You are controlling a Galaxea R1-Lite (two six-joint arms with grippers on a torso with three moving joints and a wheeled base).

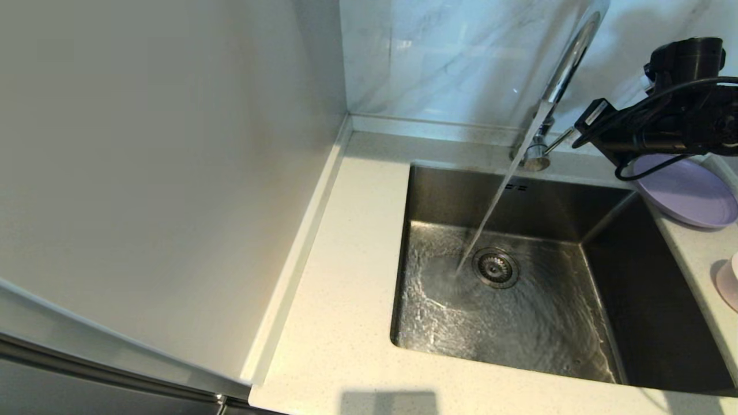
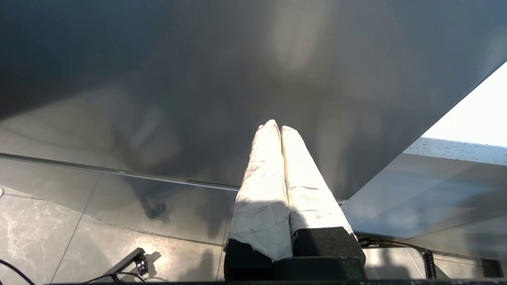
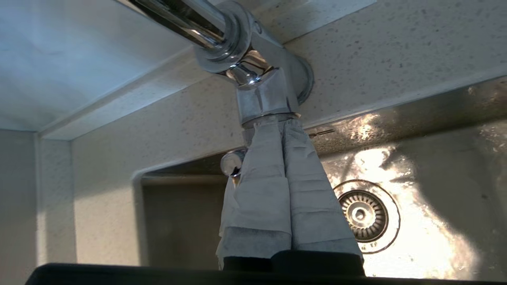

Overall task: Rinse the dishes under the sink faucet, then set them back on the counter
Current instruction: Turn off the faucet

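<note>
Water runs from the chrome faucet (image 1: 568, 63) into the steel sink (image 1: 519, 196) and lands just left of the drain strainer (image 1: 495, 267). My right arm (image 1: 663, 124) reaches in at the faucet's base. The right gripper (image 3: 277, 126) is shut, its tips against the faucet body (image 3: 261, 95); the lever's round end (image 3: 233, 162) pokes out beside the fingers, not between them. The lilac plate (image 1: 689, 193) lies on the counter (image 1: 346, 259) right of the sink, under that arm. The pink bowl (image 1: 727, 282) shows at the right edge. The grey-white bowl is out of view. My left gripper (image 2: 277, 126) is shut and empty, parked low.
A white side wall (image 1: 173, 173) rises along the counter's left edge, and the marble-veined wall (image 1: 450, 57) stands behind the faucet. The left gripper faces a dark cabinet panel (image 2: 198, 79) above a tiled floor (image 2: 79, 237).
</note>
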